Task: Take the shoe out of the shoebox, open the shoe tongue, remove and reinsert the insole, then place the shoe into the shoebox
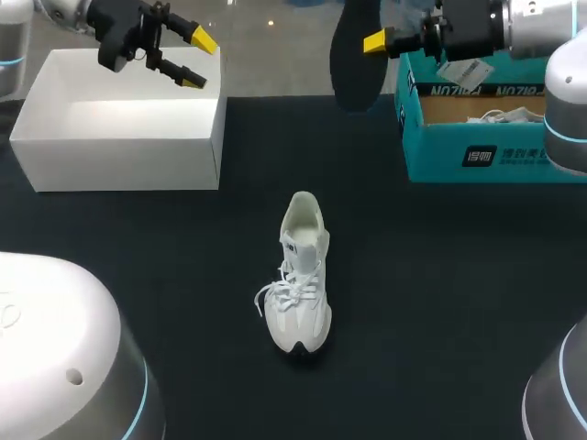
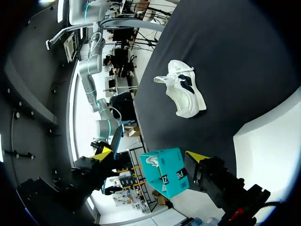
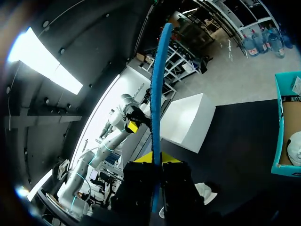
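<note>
A white sneaker (image 1: 301, 275) stands alone on the black table, toe toward the front edge; the left wrist view shows it (image 2: 186, 89) far ahead of the fingers. My right gripper (image 1: 376, 41) hangs high by the teal shoebox (image 1: 477, 137) and is shut on a dark insole (image 1: 353, 55), which points away from it. In the right wrist view the insole (image 3: 157, 94) shows edge-on as a blue strip rising from between the yellow tips of the right gripper (image 3: 155, 162). My left gripper (image 1: 188, 60) is open, holding nothing, above the white box (image 1: 119, 137).
The white box stands open at the back left and the teal shoebox (image 2: 164, 172) at the back right, with white contents (image 1: 500, 115) inside. The black table (image 1: 440, 302) stretches around the sneaker. My arms' round bases fill both front corners.
</note>
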You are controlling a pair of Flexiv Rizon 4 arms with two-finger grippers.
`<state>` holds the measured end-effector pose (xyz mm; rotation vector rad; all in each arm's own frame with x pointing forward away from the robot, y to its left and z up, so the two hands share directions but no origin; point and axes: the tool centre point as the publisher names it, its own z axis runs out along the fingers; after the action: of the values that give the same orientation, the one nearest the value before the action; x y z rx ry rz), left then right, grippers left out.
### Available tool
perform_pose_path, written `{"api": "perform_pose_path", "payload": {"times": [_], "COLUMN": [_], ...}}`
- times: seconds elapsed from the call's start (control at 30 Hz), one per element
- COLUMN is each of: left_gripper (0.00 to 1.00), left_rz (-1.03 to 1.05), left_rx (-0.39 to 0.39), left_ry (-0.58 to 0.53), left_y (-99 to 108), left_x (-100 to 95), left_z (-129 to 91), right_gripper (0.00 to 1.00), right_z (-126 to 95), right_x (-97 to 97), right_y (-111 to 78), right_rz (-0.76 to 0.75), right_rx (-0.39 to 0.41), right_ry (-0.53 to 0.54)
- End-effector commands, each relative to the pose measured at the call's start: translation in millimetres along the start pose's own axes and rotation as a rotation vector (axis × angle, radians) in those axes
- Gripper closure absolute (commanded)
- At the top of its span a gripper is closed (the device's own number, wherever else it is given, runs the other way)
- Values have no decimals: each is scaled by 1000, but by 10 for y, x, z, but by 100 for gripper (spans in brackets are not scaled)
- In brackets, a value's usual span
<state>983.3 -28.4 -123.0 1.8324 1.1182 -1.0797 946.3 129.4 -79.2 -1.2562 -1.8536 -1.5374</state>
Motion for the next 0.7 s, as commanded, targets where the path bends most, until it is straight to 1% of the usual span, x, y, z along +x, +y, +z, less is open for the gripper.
{"api": "perform_pose_path", "payload": {"times": [0.03,0.07,0.1,0.67,0.7], "left_gripper": [0,0,0,0,0], "left_rz": [7,6,9,9,9], "left_rx": [93,94,89,89,89], "left_ry": [13,21,35,35,35], "left_y": [54,62,74,74,74], "left_x": [24,29,39,39,39], "left_z": [-103,-113,-122,-122,-122], "right_gripper": [100,100,100,100,100], "right_z": [130,146,157,157,247], "right_x": [-76,-89,-102,-102,-127], "right_y": [122,129,130,130,136], "right_rz": [-3,9,18,18,-11], "right_rx": [-1,-19,-35,-35,-37], "right_ry": [5,-8,9,9,47]}}
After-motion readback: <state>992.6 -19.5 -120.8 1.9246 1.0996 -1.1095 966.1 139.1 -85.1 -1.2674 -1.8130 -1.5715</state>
